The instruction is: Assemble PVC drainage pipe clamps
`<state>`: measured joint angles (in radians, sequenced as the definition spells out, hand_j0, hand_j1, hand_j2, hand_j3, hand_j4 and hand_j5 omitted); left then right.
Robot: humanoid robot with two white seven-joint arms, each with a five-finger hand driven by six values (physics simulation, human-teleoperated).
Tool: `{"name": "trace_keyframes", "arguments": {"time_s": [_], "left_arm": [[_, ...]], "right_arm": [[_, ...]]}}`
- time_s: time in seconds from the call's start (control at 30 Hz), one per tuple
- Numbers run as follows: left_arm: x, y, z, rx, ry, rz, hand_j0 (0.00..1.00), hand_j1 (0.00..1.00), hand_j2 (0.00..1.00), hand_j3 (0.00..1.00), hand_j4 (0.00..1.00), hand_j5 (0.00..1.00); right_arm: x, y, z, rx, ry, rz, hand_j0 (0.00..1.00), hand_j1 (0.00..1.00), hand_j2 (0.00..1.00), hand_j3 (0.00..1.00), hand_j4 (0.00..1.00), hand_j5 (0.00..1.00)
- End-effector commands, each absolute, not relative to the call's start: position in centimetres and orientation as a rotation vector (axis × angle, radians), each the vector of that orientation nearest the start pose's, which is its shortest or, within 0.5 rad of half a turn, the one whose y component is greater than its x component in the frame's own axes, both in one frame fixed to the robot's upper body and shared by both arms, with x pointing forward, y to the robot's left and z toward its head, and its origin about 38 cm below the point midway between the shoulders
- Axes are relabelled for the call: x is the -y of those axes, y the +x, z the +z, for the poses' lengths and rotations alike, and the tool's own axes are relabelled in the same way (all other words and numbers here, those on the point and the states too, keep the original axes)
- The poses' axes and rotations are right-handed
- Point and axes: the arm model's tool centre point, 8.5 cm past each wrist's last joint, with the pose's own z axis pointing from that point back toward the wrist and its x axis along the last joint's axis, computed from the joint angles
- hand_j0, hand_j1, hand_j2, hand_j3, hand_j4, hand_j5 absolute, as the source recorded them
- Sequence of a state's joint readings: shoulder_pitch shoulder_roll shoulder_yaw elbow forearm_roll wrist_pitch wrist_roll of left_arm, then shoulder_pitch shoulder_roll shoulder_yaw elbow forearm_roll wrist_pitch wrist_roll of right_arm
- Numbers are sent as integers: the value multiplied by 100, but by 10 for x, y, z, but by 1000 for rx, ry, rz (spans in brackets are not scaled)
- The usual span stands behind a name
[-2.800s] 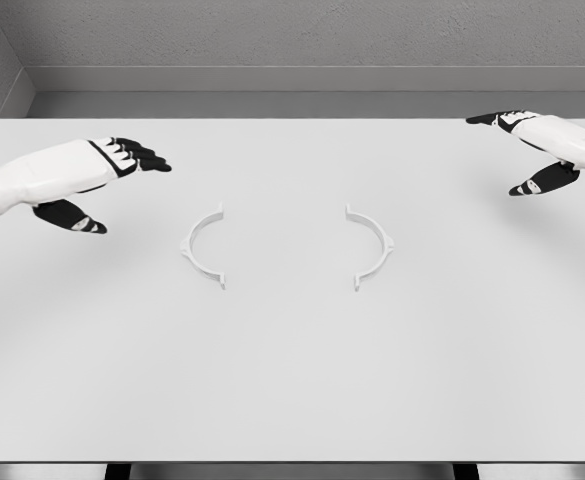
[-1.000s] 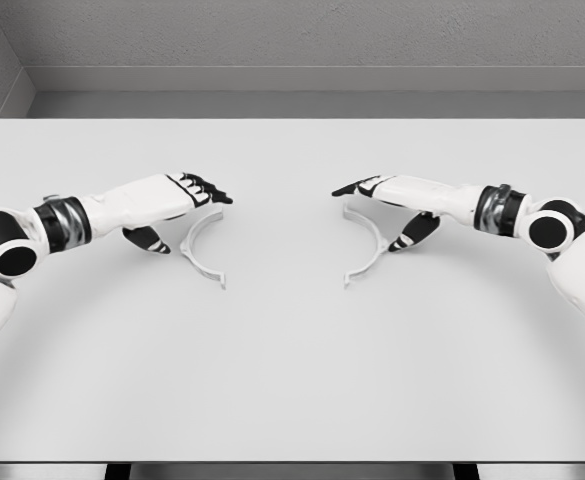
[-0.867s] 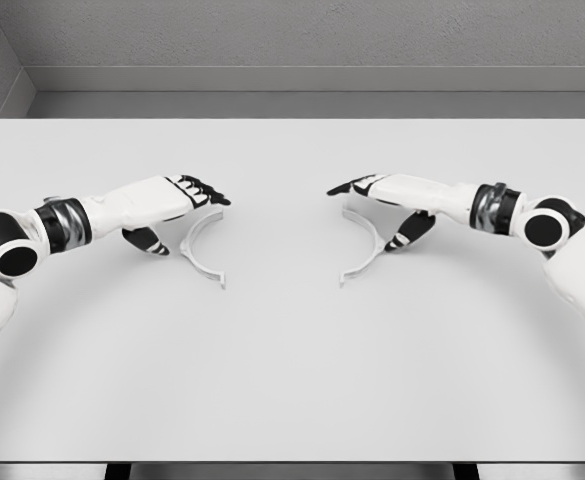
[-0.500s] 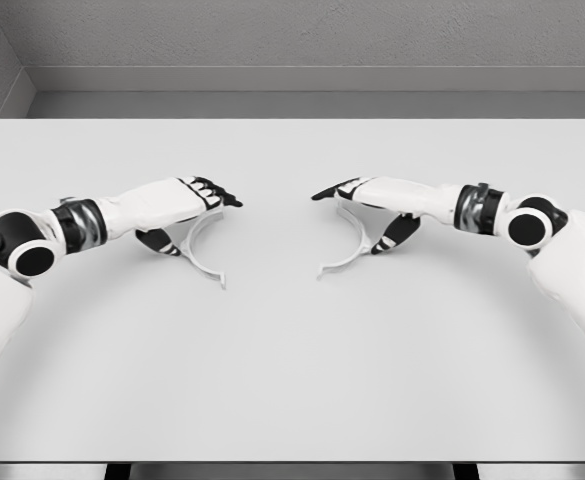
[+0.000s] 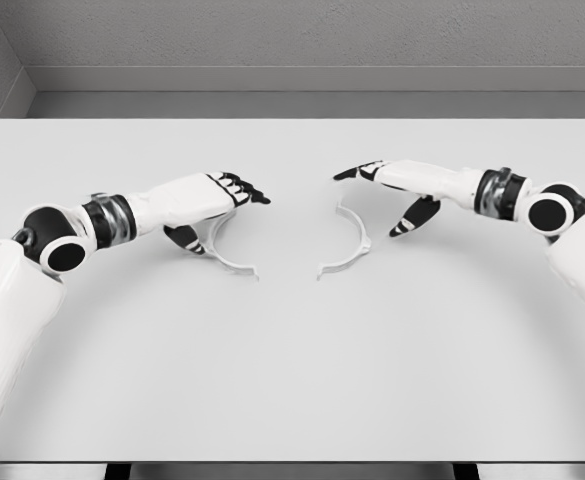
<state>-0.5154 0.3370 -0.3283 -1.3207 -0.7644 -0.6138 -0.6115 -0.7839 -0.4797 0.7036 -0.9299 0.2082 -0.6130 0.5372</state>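
Two white half-ring clamp pieces lie on the white table (image 5: 292, 380), their open sides facing each other. The left clamp half (image 5: 230, 262) sits partly under my left hand (image 5: 222, 215), which reaches in flat. Its thumb (image 5: 186, 238) rests against the outside of the arc and its fingers extend over the arc's far end, without closing round it. The right clamp half (image 5: 360, 238) lies free. My right hand (image 5: 372, 203) hovers above and to the right of it, with fingers stretched out and the thumb hanging down, holding nothing.
A grey wall (image 5: 292, 40) runs behind the table's far edge. A narrow gap of bare tabletop separates the near ends of the two halves.
The left hand slid right and carried its clamp half towards the middle. The right hand, which had pushed its half left, has lifted and drawn back to the right, leaving that half lying still.
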Motion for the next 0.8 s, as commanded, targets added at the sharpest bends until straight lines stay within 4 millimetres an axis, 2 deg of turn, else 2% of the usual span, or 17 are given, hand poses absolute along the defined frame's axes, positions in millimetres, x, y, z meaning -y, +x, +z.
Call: {"name": "trace_keyframes", "arguments": {"time_s": [0.0,0.2,0.37,0.47,0.5,0.53,0.6,0.77], "left_arm": [[-193,457,150,1497,368,-1986,100,100,100,100,100,100],[-182,456,150,1516,353,-1992,100,100,100,100,100,100],[-176,457,152,1528,352,-1993,100,100,100,100,100,100],[-189,464,162,1514,401,-1990,100,100,100,100,100,100],[-205,465,161,1475,428,-1997,100,100,100,100,100,100],[-208,468,165,1472,442,-2000,100,100,100,100,100,100],[-208,474,175,1481,465,-2001,100,100,100,100,100,100],[-205,480,169,1424,493,-2031,100,100,100,100,100,100]], "right_arm": [[255,505,149,1470,-84,1703,100,100,100,100,100,100],[259,511,144,1430,-86,1690,100,100,100,100,100,100],[240,519,138,1408,-51,1696,100,100,100,100,100,100],[229,520,138,1412,-31,1709,100,100,100,100,100,100],[227,520,138,1412,-28,1712,100,100,100,100,100,100],[225,520,137,1414,-24,1711,100,100,100,100,100,100],[220,522,135,1406,-22,1713,100,100,100,100,100,100],[215,521,134,1410,-15,1716,100,100,100,100,100,100]]}}
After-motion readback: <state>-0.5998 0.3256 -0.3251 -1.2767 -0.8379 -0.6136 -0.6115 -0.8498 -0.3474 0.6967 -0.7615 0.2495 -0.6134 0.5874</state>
